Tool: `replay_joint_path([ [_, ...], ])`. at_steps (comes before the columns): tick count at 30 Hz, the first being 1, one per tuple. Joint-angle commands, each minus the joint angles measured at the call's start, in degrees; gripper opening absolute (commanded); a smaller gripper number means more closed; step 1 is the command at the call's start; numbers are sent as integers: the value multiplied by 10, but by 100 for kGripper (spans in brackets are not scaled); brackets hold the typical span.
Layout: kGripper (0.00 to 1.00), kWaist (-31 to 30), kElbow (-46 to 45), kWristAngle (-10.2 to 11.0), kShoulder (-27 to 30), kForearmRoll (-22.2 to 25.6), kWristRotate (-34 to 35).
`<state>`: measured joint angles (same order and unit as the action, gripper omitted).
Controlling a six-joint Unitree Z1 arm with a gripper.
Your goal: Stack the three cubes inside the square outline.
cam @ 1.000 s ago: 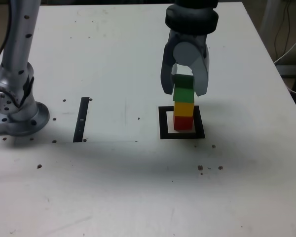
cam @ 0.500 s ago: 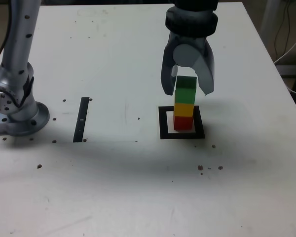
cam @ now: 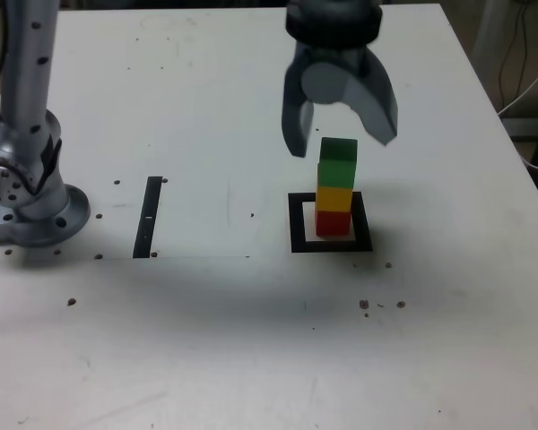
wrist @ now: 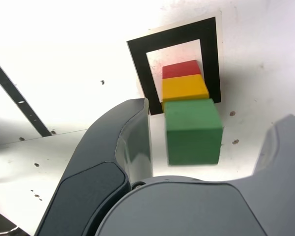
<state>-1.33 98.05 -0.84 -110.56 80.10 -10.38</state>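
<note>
From where I stand, the stacking looks all but done, and the step in hand seems to be the letting go. The claw (cam: 346, 147) is spread wide and has nothing in it; its tips hang just above and to either side of the tower, one towards ten o'clock of the top cube and one towards one o'clock, as the exterior view shows it.

The tower stands on the counter (cam: 224, 349), inside the square outline (cam: 298, 242): red cube (cam: 333, 224) at the bottom, yellow cube (cam: 334, 199) on it, green cube (cam: 337, 170) on top. It sits a touch towards three o'clock of the frame's middle in that same view. The green one looks slightly off line with the yellow, nudged to three o'clock, but it's resting there by itself. Over at nine o'clock, well apart, lies the black strip (cam: 148, 218), which has no part in this.

What's called for next, I'd say, is a clean retreat: lift straight up, fingers kept apart, no sideways swing until they're well clear. A brush against that green cube could tip it off. I wouldn't bother straightening it; the pile looks steady enough.
</note>
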Motion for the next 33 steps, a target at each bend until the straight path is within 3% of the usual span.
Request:
replay_joint_path([
  [1, 100, 1, -8, 1, 18, 1, 2],
  [13, 100, 2, -117, -16, 127, 6, 0],
  [22, 100, 26, -241, 12, 199, 14, -5],
  [33, 100, 61, -363, 52, 204, -20, -9],
])
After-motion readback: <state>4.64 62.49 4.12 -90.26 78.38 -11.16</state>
